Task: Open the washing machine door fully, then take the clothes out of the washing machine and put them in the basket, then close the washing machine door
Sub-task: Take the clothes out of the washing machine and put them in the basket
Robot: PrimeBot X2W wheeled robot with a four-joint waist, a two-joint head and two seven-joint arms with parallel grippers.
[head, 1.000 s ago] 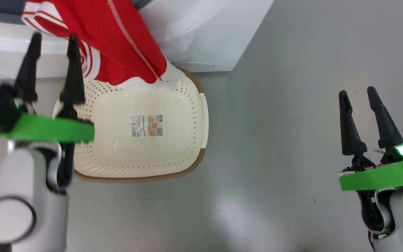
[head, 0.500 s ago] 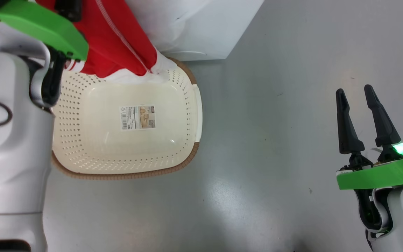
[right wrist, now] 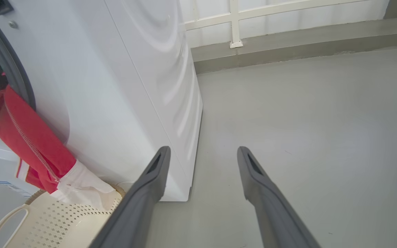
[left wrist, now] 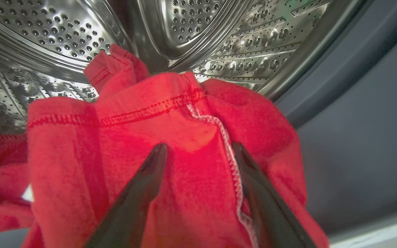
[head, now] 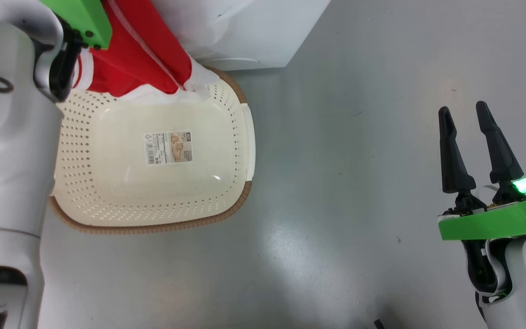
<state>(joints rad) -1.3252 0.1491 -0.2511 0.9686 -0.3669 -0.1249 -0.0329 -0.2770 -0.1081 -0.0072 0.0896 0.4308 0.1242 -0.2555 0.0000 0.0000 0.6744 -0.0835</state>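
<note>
Red clothes (head: 130, 59) trail into basket (head: 85, 201) (cuff (head: 194, 82) inside); left pincer (left wrist: 198, 146), right pincer (head: 462, 108) agape, empty.

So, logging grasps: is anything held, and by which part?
Nothing yet. Left gripper open against the red garment, near its white seam; right gripper open, empty.
</note>
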